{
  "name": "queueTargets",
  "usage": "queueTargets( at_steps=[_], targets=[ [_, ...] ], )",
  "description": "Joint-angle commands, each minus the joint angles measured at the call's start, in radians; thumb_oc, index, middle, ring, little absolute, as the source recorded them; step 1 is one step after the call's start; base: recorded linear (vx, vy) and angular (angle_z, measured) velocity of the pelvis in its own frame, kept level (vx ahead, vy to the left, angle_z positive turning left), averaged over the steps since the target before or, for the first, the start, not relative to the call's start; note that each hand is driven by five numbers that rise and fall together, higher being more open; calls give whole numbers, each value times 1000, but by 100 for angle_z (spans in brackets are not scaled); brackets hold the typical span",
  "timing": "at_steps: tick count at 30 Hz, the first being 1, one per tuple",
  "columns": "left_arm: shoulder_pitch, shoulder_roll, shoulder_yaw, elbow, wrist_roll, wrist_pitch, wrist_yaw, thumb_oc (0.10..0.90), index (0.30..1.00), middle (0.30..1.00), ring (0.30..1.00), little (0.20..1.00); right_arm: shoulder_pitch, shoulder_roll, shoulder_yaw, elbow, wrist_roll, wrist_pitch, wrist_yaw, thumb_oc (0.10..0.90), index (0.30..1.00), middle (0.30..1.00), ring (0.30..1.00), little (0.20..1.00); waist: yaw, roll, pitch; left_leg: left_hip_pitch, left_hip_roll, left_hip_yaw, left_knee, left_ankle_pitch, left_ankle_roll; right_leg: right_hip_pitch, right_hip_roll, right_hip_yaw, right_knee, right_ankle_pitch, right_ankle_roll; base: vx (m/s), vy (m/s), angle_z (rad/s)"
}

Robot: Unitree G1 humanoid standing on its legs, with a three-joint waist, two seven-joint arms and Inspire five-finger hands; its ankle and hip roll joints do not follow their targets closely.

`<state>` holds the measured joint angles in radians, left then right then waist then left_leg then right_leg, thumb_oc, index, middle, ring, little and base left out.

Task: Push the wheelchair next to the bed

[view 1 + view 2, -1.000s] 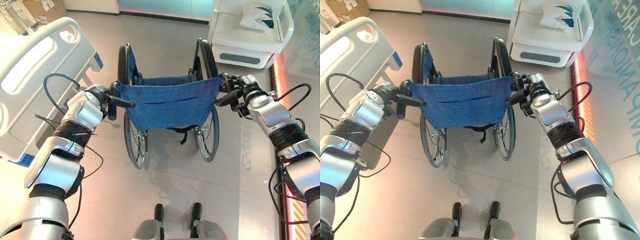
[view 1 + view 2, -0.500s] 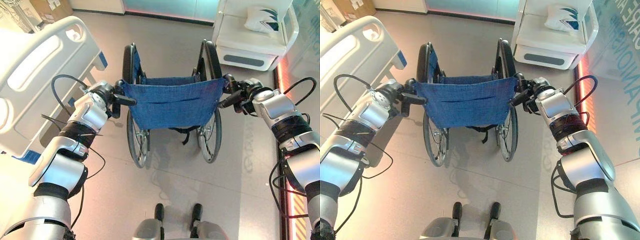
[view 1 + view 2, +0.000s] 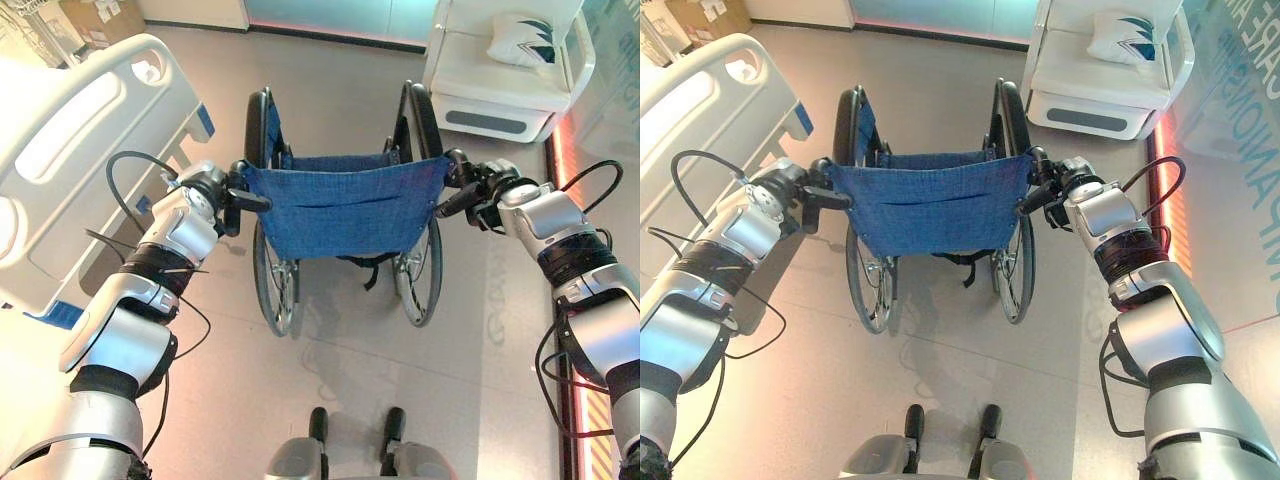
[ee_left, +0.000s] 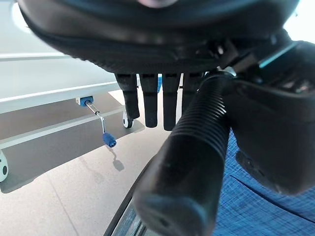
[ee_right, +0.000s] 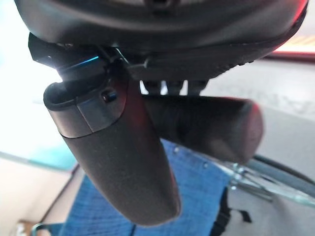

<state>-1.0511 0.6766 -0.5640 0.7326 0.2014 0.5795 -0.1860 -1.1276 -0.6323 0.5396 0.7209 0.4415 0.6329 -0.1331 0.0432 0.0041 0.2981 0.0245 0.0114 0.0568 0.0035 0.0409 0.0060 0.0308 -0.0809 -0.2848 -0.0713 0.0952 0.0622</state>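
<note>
1. R hand (image 5: 123, 162) close up, thumb crossing dark handle grip (image 5: 211, 130), fingers curled behind it.
2. Blue seat-back fabric (image 5: 197, 196) below grip.
3. Wheel rim (image 5: 275, 172) & floor (image 5: 275, 93) beyond.

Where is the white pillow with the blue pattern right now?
In the head views, the white pillow with the blue pattern lies on the white armchair far ahead on the robot's right, beyond the blue-backed wheelchair.

The wheelchair (image 3: 340, 210) was placed at frame centre on the floor (image 3: 350, 390). The bed (image 3: 70, 150) was set at the left, just beside it. An armchair (image 3: 505, 70) was seen at upper right, with a pillow (image 3: 525, 25) on it.
</note>
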Motion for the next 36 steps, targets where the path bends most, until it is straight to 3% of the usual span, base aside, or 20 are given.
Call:
queueTargets(
  at_steps=[1,5,10,17,28,36],
  targets=[
    [54,-2,-77,61,72,-48,30,400,300,300,300,300,-76,-40,36,-37,-32,-140,-24,400,300,300,300,300,32,-23,-10,-82,-40,20,90,-84,0,-24,-7,-18,158,-148,-8,0,0,0],
    [54,-12,-86,64,48,-62,55,400,300,300,300,300,-86,-36,45,-25,-83,-140,23,400,300,300,300,300,33,-24,-10,-83,-41,18,91,-85,1,-26,-8,-19,160,-147,-9,0,0,0],
    [77,-28,-78,74,51,-94,76,400,300,300,300,300,-95,-46,64,3,-160,-191,86,400,300,300,300,300,35,-26,-8,-79,-41,18,94,-89,3,-27,-8,-19,164,-147,-9,1,2,2],
    [87,-51,-80,91,36,-132,122,400,300,300,300,300,-98,-43,85,26,-173,-220,153,400,300,300,300,300,32,-29,-7,-72,-40,21,99,-94,5,-24,-8,-14,165,-147,-11,0,0,0],
    [82,-55,-110,122,88,-171,61,400,300,300,300,300,-93,-52,90,36,-175,-241,109,400,300,300,300,300,26,-32,-4,-74,-37,22,111,-102,10,-30,-9,-6,173,-151,-12,0,0,0],
    [75,-61,-70,89,-117,-253,210,400,300,300,300,300,-82,-45,84,53,-174,-259,78,400,300,300,300,300,17,-26,4,-80,-42,37,134,-118,16,-41,-25,8,187,-147,-6,12,49,-1]
  ],
)
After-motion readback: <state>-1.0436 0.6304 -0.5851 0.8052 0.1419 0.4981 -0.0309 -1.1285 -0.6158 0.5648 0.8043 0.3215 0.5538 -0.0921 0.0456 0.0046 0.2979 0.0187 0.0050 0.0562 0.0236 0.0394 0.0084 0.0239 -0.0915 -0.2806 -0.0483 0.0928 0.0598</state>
